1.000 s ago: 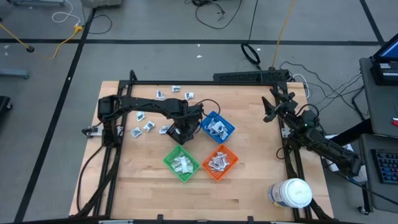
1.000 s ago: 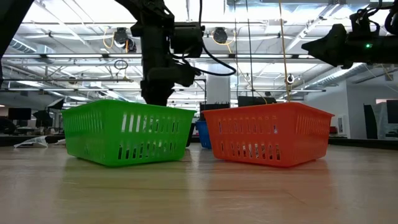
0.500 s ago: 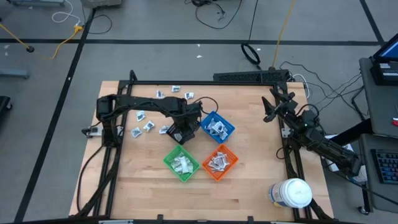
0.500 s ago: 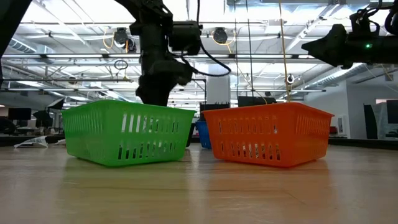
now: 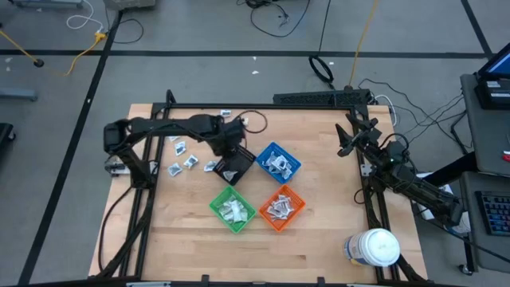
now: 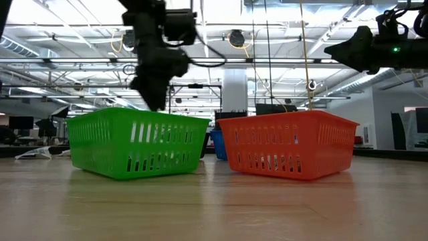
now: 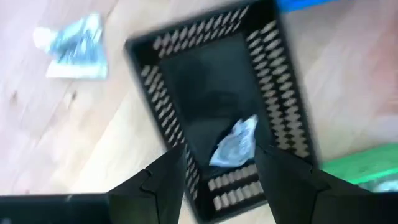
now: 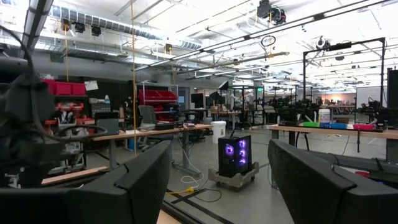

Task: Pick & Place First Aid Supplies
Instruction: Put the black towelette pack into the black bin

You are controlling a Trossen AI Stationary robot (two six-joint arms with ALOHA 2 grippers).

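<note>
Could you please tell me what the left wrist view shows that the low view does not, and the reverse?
Only the left wrist view shows the inside of the black slotted plastic bin, where one crinkled silvery packet lies, and a second packet on the wooden table. Only the low view shows the orange slotted bin and the raised right arm. Both show the green bin and the open left hand.

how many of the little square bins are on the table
4, clustered mid-table: black bin under the left gripper, blue bin beside it, green bin and orange bin nearer the front edge. None looks hidden.
</note>
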